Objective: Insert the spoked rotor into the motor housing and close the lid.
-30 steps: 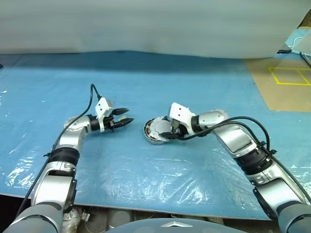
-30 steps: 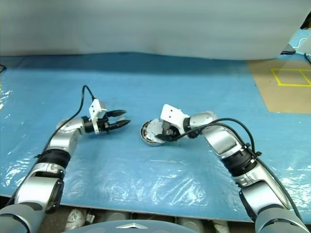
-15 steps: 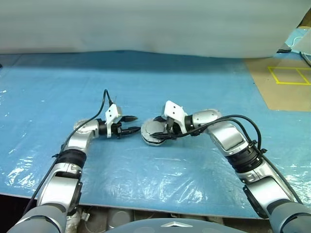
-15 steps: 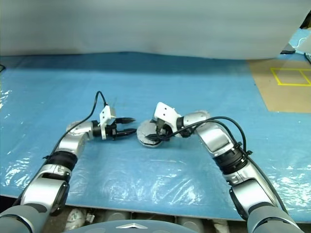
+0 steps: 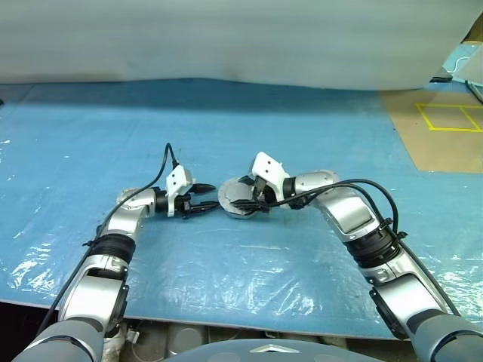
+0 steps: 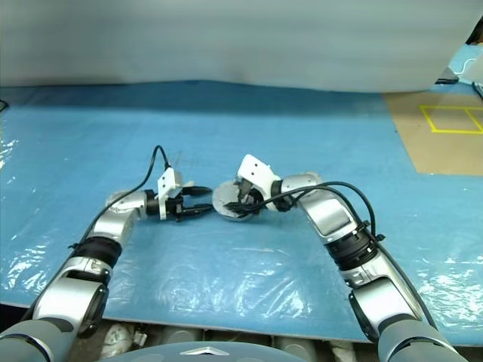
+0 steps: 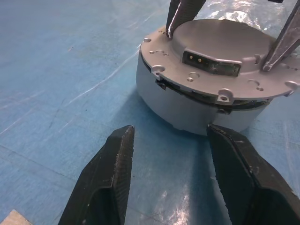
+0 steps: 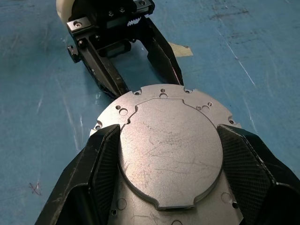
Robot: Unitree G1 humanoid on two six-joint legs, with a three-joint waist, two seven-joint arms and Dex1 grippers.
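A round silver metal motor housing (image 7: 187,110) sits on the blue plastic sheet (image 5: 249,279) that covers the table. It looks like a thick puck with a smooth grey side wall. On top of it lies a flat round grey metal lid (image 8: 171,145). The lid has a wide rim with small screw holes and little notches all around, and a raised smooth round plate in the middle. On one edge of that raised part there is a small dark slot with gold pins. A thin dark gap shows between the lid's rim and the housing wall. The lid covers the whole top of the housing, so I cannot tell what is inside it.

The housing is in the middle of the table, between the two arms.

The right gripper (image 8: 171,154) reaches over the housing from above. Its two black fingers (image 8: 101,159) are spread wide, one on each side of the raised plate, and their tips press on the lid's rim. So it has hold of the lid.

The left gripper (image 5: 202,205) lies low, just beside the housing. Its two black fingers (image 7: 110,173) are spread apart and point at the housing's side wall. They hold nothing and do not touch it.
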